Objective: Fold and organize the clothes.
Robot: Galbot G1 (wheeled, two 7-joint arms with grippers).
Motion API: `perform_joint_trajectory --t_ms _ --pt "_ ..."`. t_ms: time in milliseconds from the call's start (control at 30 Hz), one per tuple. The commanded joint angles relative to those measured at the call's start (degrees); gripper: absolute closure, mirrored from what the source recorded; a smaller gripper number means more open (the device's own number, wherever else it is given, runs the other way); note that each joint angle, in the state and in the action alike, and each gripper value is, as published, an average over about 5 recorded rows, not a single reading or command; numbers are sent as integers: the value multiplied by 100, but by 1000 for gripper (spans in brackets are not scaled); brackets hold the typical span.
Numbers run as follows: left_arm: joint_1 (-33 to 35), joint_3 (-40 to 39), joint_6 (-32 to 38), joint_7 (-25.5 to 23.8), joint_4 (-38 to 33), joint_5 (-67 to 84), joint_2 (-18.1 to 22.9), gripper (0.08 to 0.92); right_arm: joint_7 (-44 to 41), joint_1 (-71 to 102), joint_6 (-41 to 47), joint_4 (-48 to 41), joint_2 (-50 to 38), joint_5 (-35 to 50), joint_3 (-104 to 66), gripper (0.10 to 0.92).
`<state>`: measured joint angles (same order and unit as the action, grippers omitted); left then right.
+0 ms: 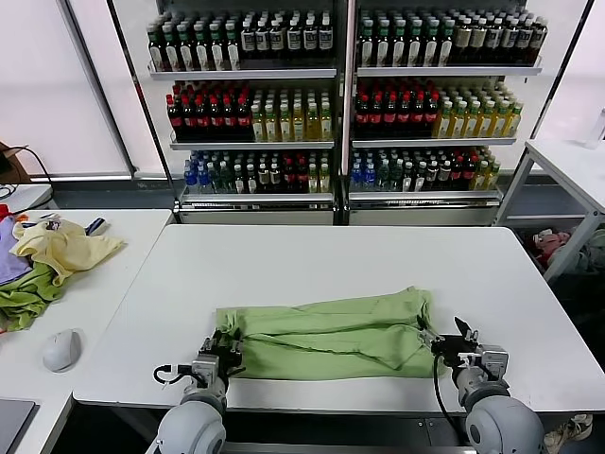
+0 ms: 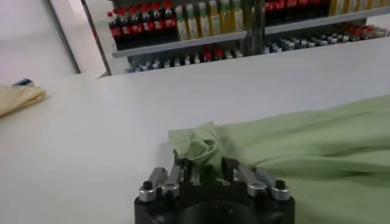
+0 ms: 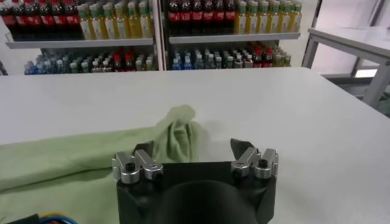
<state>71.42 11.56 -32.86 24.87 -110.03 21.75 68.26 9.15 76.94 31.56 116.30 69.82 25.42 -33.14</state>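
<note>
Mid-fold: left gripper [image 1: 223, 357] pinching shirt [image 1: 331, 336] at one end, right gripper [image 1: 452, 345] gaping open beside the other.

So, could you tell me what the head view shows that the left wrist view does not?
Only the head view shows the whole folded polo shirt, the right gripper at its right end, the computer mouse and the darker olive-green cloth on the side table. Both views show the left gripper closed on a bunched fold at the shirt's left end. Both show the white table, the pale yellow garment and the bottle shelves.
</note>
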Motion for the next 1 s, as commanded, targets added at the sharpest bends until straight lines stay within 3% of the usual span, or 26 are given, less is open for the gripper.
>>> perform_joint_trajectory --t_ms 33,267,667,833,1000 --pt "29 291 -53 8 -39 1067 -247 682 4 -16 0 7 -10 52 -17 203" --pt "-26 907 -45 -35 -134 1075 -843 858 8 -78 0 32 -66 146 -55 203" --pt "-245 2375 -47 -169 -280 1609 -1941 873 13 -166 -5 46 -163 237 -78 203" --pt "-367 2648 -47 -99 -685 2512 -1966 873 15 -167 -5 68 -168 229 -54 203" --pt "-385 2303 -43 31 -1477 3450 -1550 873 17 -143 -18 72 -161 212 -43 203"
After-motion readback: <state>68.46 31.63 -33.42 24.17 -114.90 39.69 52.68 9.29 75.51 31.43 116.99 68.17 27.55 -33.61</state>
